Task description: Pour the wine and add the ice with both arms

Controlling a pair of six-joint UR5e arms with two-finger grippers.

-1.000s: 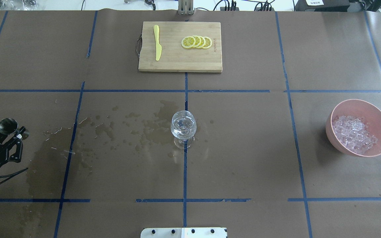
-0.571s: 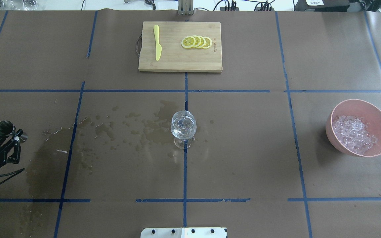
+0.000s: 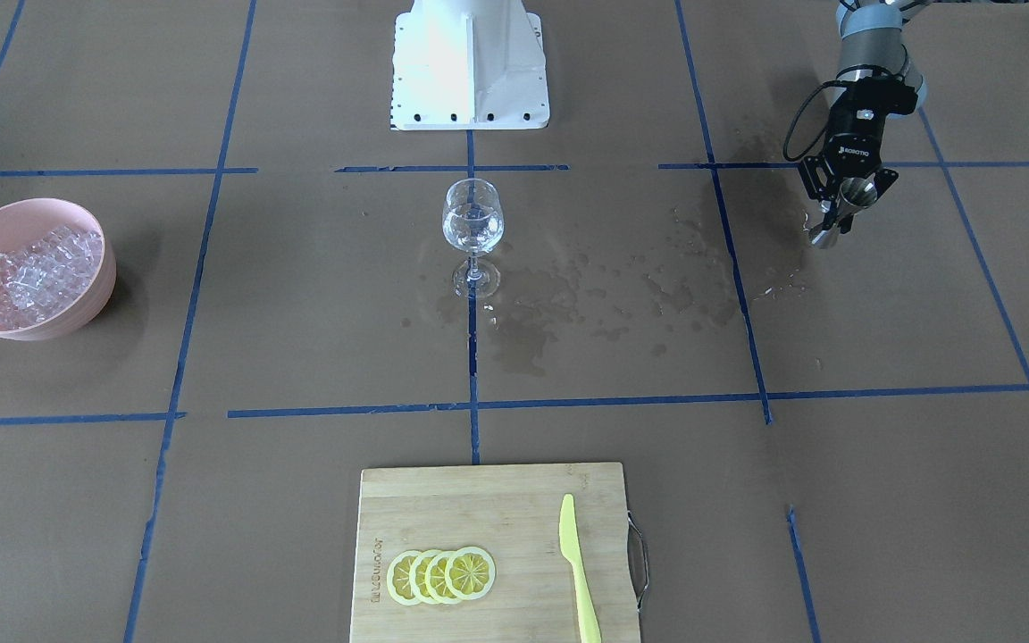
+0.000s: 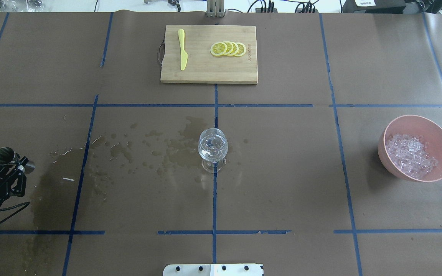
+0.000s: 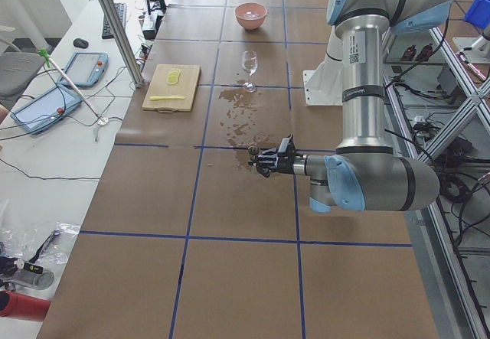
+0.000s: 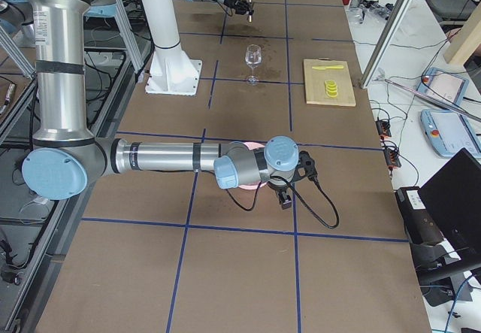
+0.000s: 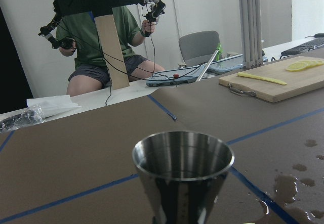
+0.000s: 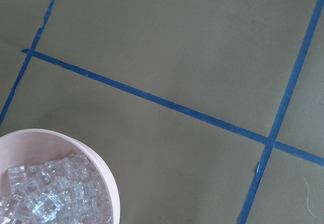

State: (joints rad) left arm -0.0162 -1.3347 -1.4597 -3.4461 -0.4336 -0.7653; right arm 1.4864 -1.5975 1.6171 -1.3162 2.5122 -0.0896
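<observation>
A wine glass [image 4: 213, 148] stands upright at the table's middle with a little clear wine in its bowl; it also shows in the front view [image 3: 473, 223]. My left gripper [image 4: 9, 165] is at the table's far left, shut on a steel jigger [image 4: 4, 156], which is held roughly upright above the table [image 7: 182, 178] [image 3: 839, 212]. The ice [image 4: 411, 155] is heaped in a pink bowl [image 4: 441, 132] at the right. The right wrist view looks down on that ice [image 8: 45, 198] from high above. The right gripper shows in both side views, but I cannot tell its state.
A wooden cutting board [image 4: 205, 73] with lemon slices [image 4: 228, 49] and a yellow knife [image 4: 182, 50] lies at the far middle. Wet patches [image 4: 175, 149] spread from the glass leftward. The white robot base [image 3: 470, 67] stands in front of the glass. A person sits beyond the table [image 7: 101, 47].
My left gripper has drawn back a little toward the robot's side of the table with the jigger in it. The glass and bowl have not moved.
</observation>
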